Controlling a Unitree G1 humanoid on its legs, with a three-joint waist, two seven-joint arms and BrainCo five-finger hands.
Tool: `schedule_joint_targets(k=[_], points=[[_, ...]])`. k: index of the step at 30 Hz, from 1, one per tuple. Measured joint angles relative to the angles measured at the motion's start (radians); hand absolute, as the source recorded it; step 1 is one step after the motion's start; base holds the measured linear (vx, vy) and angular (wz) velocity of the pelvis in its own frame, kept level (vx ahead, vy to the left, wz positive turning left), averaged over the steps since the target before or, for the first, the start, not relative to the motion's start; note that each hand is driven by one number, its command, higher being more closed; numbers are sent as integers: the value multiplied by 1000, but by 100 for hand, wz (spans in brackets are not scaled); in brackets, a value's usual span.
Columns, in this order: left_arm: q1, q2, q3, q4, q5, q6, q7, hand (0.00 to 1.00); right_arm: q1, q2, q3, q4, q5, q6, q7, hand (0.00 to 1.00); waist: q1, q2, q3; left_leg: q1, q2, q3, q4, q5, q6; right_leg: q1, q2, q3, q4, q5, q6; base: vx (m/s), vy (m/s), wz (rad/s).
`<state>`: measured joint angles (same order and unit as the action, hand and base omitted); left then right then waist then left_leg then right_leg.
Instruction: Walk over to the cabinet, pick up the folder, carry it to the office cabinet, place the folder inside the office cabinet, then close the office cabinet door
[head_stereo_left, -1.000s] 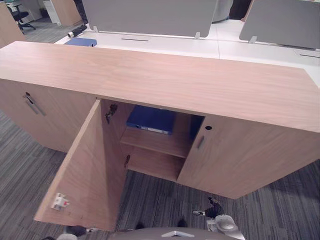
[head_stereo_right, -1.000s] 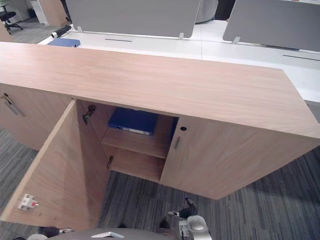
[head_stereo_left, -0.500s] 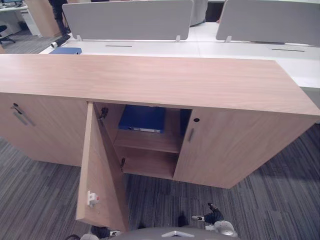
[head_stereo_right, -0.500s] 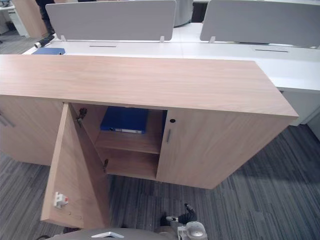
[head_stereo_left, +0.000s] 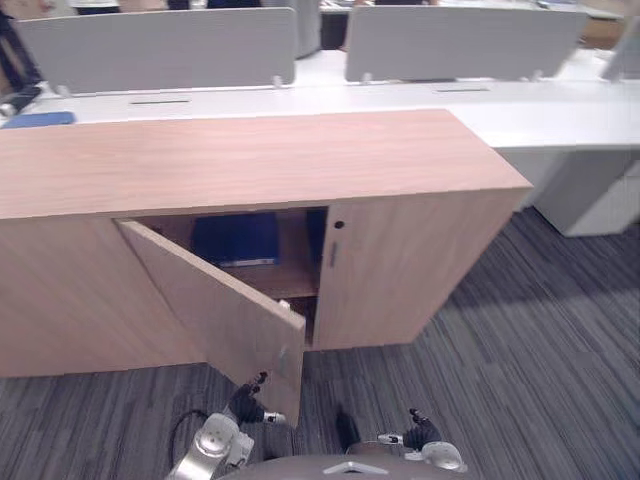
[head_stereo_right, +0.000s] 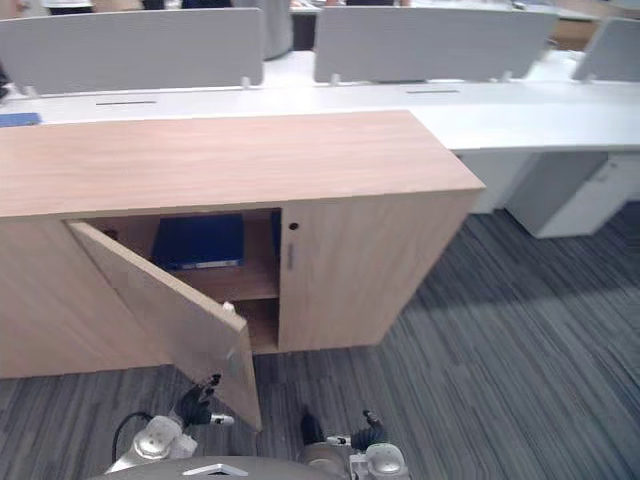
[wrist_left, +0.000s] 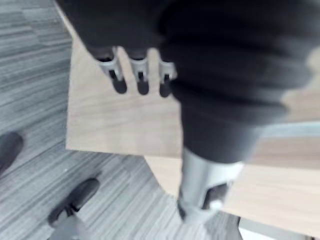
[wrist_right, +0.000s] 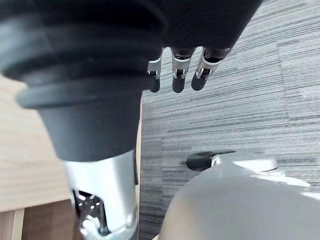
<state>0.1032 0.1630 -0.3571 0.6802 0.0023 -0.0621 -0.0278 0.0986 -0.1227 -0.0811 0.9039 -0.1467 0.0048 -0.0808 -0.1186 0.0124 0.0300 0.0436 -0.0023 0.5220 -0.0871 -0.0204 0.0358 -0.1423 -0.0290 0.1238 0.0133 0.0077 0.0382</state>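
The blue folder lies flat on the upper shelf inside the wooden office cabinet. The cabinet's left door stands about half open, swung out towards me. My left hand is low at that door's outer bottom corner. In the left wrist view its fingers are straight, with the tips against the door face. My right hand hangs low over the carpet, its fingers relaxed and holding nothing. The cabinet's right door is shut.
White desks with grey divider panels stand behind the cabinet. A blue item lies on the far left desk. A white desk end panel stands at the right. Grey striped carpet spreads in front and to the right.
The whole picture has shifted, so the camera has moved. The left door has swung from wide open to about half open, and my left hand now shows at its lower corner.
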Motion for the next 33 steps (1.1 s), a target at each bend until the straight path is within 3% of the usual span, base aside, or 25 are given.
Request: schedule_joint_targets(k=[1,2,3,4,7,11,16,19,23,27,33], points=[[-17,1,-10,0,0,-1,0,0,4,-3,0,16,0,0,-8,0,-2,19,7,-1,26,0,0,3,-4,12,38,-1,16,13,-6,-4,-14,-36],[-27,3,-17,-1,-1,-2,0,0,10,0,-1,17,0,0,-13,0,-5,11,4,-2,28,-1,0,5,-8,25,44,0,15,15,-10,1,-41,-8],[-50,16,-25,-2,-1,-6,0,0,21,17,0,17,0,0,-18,0,-15,-41,-7,-5,-2,0,0,12,-18,58,20,3,9,-19,-8,16,-77,1],[-70,19,-34,8,-2,-5,0,0,18,24,-2,19,0,1,-19,0,-19,-60,-4,-6,-18,0,0,17,-21,60,0,2,-2,14,13,18,-84,0],[-95,-21,-54,6,-1,-7,-1,0,22,14,-13,16,2,-2,-27,0,-25,-32,1,-4,-18,-1,0,24,-37,57,1,-1,4,14,14,35,-51,-7],[-92,-32,-11,20,0,-7,2,0,36,-2,-43,20,4,0,-32,0,-19,1,4,24,-21,-5,0,11,-17,91,-3,-8,-17,32,31,63,-31,0],[-84,-14,118,110,1,-6,31,0,29,8,-49,57,7,1,-32,0,-12,-4,4,41,-26,-54,0,7,3,150,-12,-63,-55,40,30,86,-20,26],[-66,0,190,178,4,2,47,0,14,15,-49,69,24,2,-32,0,6,-18,11,43,-29,-77,0,7,5,167,-15,-90,-70,41,30,76,-10,26],[-30,1,302,250,18,14,72,0,-13,13,-50,95,26,3,-32,0,14,-16,14,45,-38,-118,0,7,5,191,-20,-132,-85,36,28,51,-23,26],[-7,5,357,287,22,22,89,0,-19,9,-54,95,33,2,-32,0,36,-12,18,46,-38,-142,-1,7,4,201,-22,-155,-82,28,25,-28,-27,18],[22,-25,419,323,27,28,90,0,-26,9,-59,96,36,1,-32,0,42,-12,21,44,-39,-167,-1,2,-2,202,-26,-177,-67,3,21,-50,-29,12]])
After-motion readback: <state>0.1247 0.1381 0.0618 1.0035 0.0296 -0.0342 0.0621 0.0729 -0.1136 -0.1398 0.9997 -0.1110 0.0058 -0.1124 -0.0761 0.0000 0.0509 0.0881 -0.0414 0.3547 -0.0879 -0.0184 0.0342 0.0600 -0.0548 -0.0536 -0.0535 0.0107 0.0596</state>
